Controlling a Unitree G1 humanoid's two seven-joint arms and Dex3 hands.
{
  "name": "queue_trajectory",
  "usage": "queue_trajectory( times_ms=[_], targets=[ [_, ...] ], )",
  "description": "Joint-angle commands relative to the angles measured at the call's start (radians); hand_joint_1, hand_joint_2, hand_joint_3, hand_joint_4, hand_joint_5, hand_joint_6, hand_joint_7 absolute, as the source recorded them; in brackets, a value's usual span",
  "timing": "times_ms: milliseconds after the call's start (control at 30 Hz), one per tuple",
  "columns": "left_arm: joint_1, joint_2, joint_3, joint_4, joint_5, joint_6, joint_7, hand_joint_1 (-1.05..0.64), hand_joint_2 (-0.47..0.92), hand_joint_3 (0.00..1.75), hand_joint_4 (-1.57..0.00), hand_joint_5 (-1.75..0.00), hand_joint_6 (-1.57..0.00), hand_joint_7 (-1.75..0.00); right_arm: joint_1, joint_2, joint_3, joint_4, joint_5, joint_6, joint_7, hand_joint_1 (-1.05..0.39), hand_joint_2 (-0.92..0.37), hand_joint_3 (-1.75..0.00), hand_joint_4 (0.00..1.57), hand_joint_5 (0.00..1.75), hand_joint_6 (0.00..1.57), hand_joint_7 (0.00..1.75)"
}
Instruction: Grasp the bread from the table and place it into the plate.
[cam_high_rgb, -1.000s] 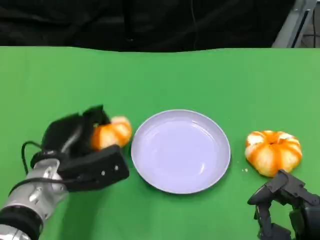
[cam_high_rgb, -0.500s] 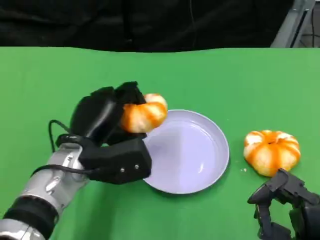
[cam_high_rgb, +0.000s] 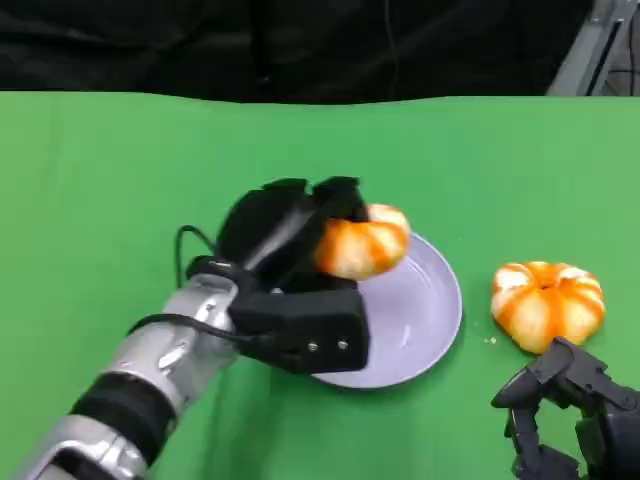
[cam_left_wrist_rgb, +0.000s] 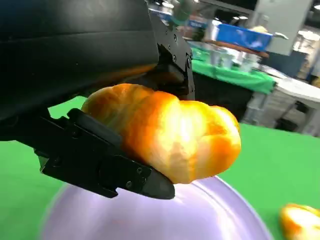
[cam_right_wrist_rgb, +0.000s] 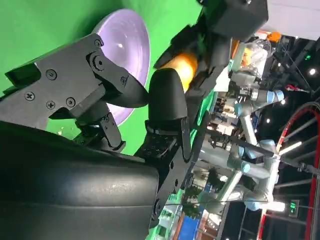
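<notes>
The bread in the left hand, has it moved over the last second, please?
Yes. The held bread has travelled rightward from beside the plate to above its left part, carried by the left hand.

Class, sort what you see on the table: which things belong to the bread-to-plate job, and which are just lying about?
Part of the job: bread held by the left robot hand; plate.
Lying about: second bread on the green table; idle right robot hand.

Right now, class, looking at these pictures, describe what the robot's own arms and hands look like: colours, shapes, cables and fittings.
The left arm is a silver metal cylinder with a black band low on the forearm and thin black cables looping at the wrist. The left hand is matt black and blocky, with small screws on the palm plate. The right hand is the same black, with angular fingers fixed by cross-head screws.
</notes>
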Motion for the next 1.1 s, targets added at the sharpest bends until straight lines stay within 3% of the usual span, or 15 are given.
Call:
queue_trajectory(
  times_ms=[33, 67, 133, 167, 367, 400, 433, 467, 500, 567, 733, 767, 867, 1100],
  targets=[
    [-0.039, -0.012, -0.015, 0.083, 0.008, -0.032, 0.026, -0.10, 0.92, 0.30, -0.54, -1.74, -0.62, -1.45, -0.003, -0.007, -0.001, 0.009, -0.001, -0.023, -0.014, -0.11, -0.56, -1.14, 0.81, 1.75, 0.74, 1.51],
    [-0.043, -0.018, -0.019, 0.102, 0.007, -0.037, 0.025, -0.10, 0.92, 0.32, -0.55, -1.71, -0.61, -1.42, -0.006, -0.007, -0.001, 0.014, -0.005, -0.028, -0.017, -0.12, -0.56, -1.15, 0.81, 1.75, 0.74, 1.51],
    [-0.049, -0.023, -0.023, 0.124, 0.006, -0.044, 0.025, -0.11, 0.92, 0.37, -0.59, -1.54, -0.69, -1.17, -0.009, -0.008, -0.001, 0.018, -0.009, -0.033, -0.020, -0.12, -0.56, -1.16, 0.81, 1.75, 0.74, 1.51],
    [-0.051, -0.024, -0.024, 0.131, 0.006, -0.047, 0.026, -0.12, 0.92, 0.38, -0.60, -1.51, -0.71, -1.13, -0.010, -0.008, -0.001, 0.020, -0.010, -0.035, -0.021, -0.12, -0.56, -1.16, 0.81, 1.75, 0.73, 1.51],
    [-0.058, -0.026, -0.024, 0.147, 0.006, -0.055, 0.032, -0.12, 0.92, 0.38, -0.61, -1.49, -0.73, -1.08, -0.012, -0.009, -0.001, 0.024, -0.012, -0.039, -0.024, -0.12, -0.55, -1.17, 0.81, 1.75, 0.73, 1.52],
    [-0.062, -0.015, -0.039, 0.137, 0.010, -0.035, -0.046, -0.12, 0.92, 0.38, -0.61, -1.49, -0.73, -1.08, -0.012, -0.006, 0.000, 0.024, -0.011, -0.041, -0.025, -0.12, -0.55, -1.17, 0.81, 1.75, 0.73, 1.52],
    [-0.063, -0.006, -0.051, 0.130, 0.014, -0.020, -0.109, -0.40, 0.92, 0.38, -0.42, -1.01, -0.56, -0.70, -0.009, -0.004, 0.000, 0.020, -0.014, -0.036, -0.028, -0.12, -0.55, -1.17, 0.81, 1.75, 0.73, 1.52],
    [-0.063, 0.000, -0.060, 0.121, 0.016, -0.008, -0.154, -0.61, 0.92, 0.39, -0.36, -0.52, -0.51, -0.32, -0.008, -0.002, 0.000, 0.016, -0.017, -0.031, -0.030, -0.13, -0.55, -1.17, 0.81, 1.75, 0.73, 1.52],
    [-0.062, 0.004, -0.064, 0.113, 0.016, 0.001, -0.182, -0.69, 0.92, 0.40, -0.35, -0.35, -0.49, -0.19, -0.006, -0.001, 0.000, 0.014, -0.019, -0.028, -0.031, -0.13, -0.55, -1.17, 0.81, 1.75, 0.74, 1.52],
    [-0.058, 0.007, -0.063, 0.100, 0.014, 0.009, -0.197, -0.75, 0.92, 0.40, -0.34, -0.20, -0.48, -0.08, -0.006, -0.001, 0.000, 0.012, -0.021, -0.026, -0.033, -0.13, -0.55, -1.17, 0.81, 1.75, 0.74, 1.52],
    [-0.046, 0.012, -0.075, 0.072, 0.031, 0.046, -0.222, -0.76, 0.92, 0.40, -0.34, -0.14, -0.49, -0.04, -0.004, -0.003, 0.003, 0.008, -0.015, -0.022, -0.032, -0.13, -0.55, -1.17, 0.81, 1.75, 0.74, 1.52],
    [-0.040, 0.015, -0.085, 0.062, 0.045, 0.069, -0.231, -0.91, 0.92, 0.49, -0.15, -0.06, -0.38, -0.02, -0.002, -0.004, 0.004, 0.004, -0.010, -0.018, -0.028, -0.13, -0.54, -1.17, 0.81, 1.75, 0.74, 1.52],
    [-0.030, 0.020, -0.099, 0.038, 0.058, 0.104, -0.246, -1.00, 0.92, 0.55, -0.03, -0.01, -0.32, 0.00, 0.000, -0.005, 0.007, 0.000, -0.004, -0.013, -0.026, -0.12, -0.54, -1.17, 0.82, 1.75, 0.74, 1.52],
    [-0.022, 0.023, -0.100, 0.015, 0.059, 0.121, -0.256, -1.01, 0.92, 0.57, -0.02, 0.00, -0.31, 0.00, 0.001, -0.007, 0.009, -0.002, -0.003, -0.012, -0.027, -0.12, -0.54, -1.17, 0.82, 1.75, 0.74, 1.51]
  ],
)
